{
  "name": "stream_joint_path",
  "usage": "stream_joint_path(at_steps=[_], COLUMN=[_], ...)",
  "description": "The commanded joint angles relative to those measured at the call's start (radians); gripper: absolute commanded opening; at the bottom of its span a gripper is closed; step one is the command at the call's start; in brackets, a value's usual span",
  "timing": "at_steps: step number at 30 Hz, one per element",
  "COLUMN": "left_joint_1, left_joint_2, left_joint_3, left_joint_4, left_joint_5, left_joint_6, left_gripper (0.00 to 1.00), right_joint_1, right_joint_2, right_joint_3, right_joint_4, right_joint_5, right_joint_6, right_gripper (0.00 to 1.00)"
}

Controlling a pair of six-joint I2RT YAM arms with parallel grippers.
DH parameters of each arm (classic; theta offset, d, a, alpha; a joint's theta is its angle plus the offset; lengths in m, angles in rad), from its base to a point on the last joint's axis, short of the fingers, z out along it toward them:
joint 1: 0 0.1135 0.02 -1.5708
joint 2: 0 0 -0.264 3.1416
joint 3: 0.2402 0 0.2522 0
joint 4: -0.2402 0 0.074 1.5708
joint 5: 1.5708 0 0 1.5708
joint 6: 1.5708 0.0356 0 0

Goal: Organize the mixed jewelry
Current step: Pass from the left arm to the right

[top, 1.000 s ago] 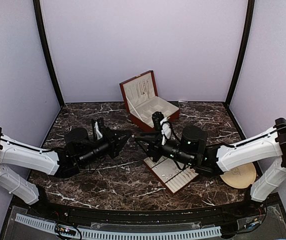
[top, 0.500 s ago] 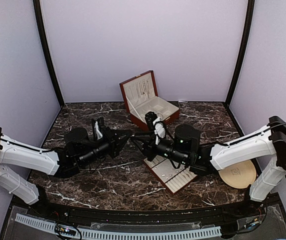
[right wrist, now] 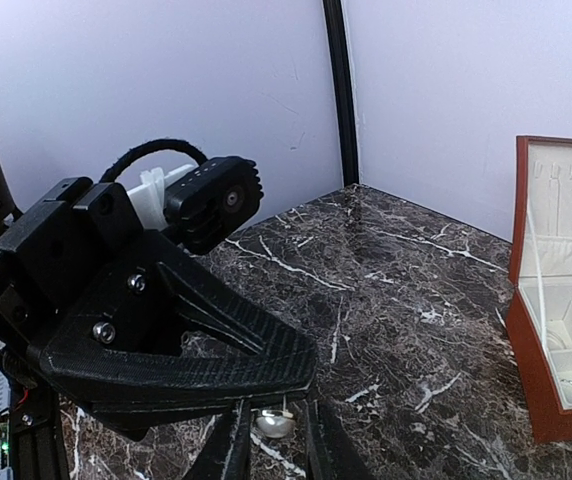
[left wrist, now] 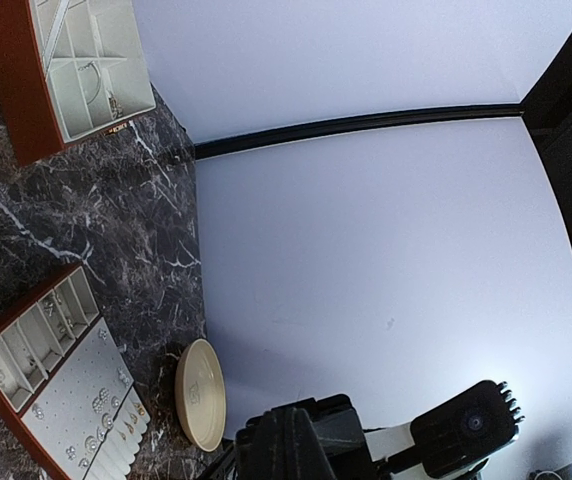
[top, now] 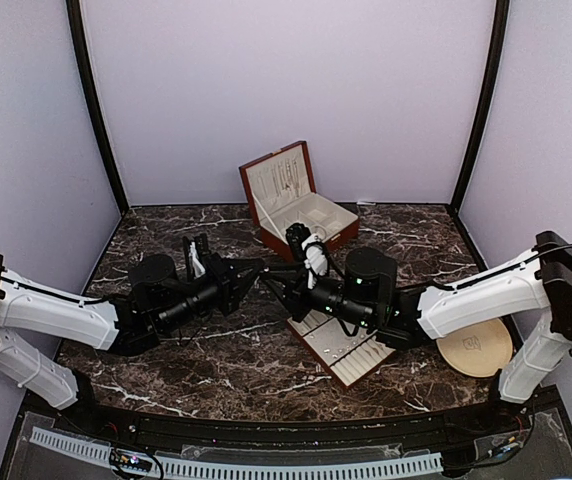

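Observation:
My left gripper (top: 258, 268) is shut above the table's middle. In the right wrist view a small pearl-like earring (right wrist: 274, 424) hangs from the tip of its fingers (right wrist: 216, 350). My right gripper (right wrist: 276, 446) faces it tip to tip, and its fingers stand either side of the earring with a gap still showing. More of the mixed jewelry (left wrist: 101, 420) lies on a cream-lined tray (top: 341, 345) under the right arm. The left wrist view shows the shut left gripper (left wrist: 301, 425), with the earring hidden.
An open red-brown wooden box (top: 296, 205) with cream compartments stands at the back centre. A round beige plate (top: 478, 350) lies at the right, near the right arm's base. Purple walls close in the dark marble table (top: 166, 360) on three sides.
The right arm has moved left until its fingertips reach the left gripper's tip, and its jaws have narrowed. The left arm has not moved.

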State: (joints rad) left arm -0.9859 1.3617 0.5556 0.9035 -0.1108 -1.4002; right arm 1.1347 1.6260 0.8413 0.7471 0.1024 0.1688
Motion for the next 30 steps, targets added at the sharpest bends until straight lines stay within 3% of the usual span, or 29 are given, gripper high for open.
stream_joint_path(at_steps=[1, 30], left_joint_1=[-0.004, -0.003], left_joint_2=[-0.013, -0.019], left_joint_3=[0.023, 0.024], left_joint_4=[0.021, -0.006], left_joint_5=[0.014, 0.016], left_joint_6=[0.007, 0.037], left_gripper=[0.0, 0.0], right_joint_1=[0.005, -0.022], right_joint_2=[0.011, -0.023], right_joint_3=[0.033, 0.022], right_joint_4=[0.008, -0.037], right_joint_5=[0.019, 0.062], right_joint_6=[-0.012, 0.003], right_gripper=[0.2, 0.04])
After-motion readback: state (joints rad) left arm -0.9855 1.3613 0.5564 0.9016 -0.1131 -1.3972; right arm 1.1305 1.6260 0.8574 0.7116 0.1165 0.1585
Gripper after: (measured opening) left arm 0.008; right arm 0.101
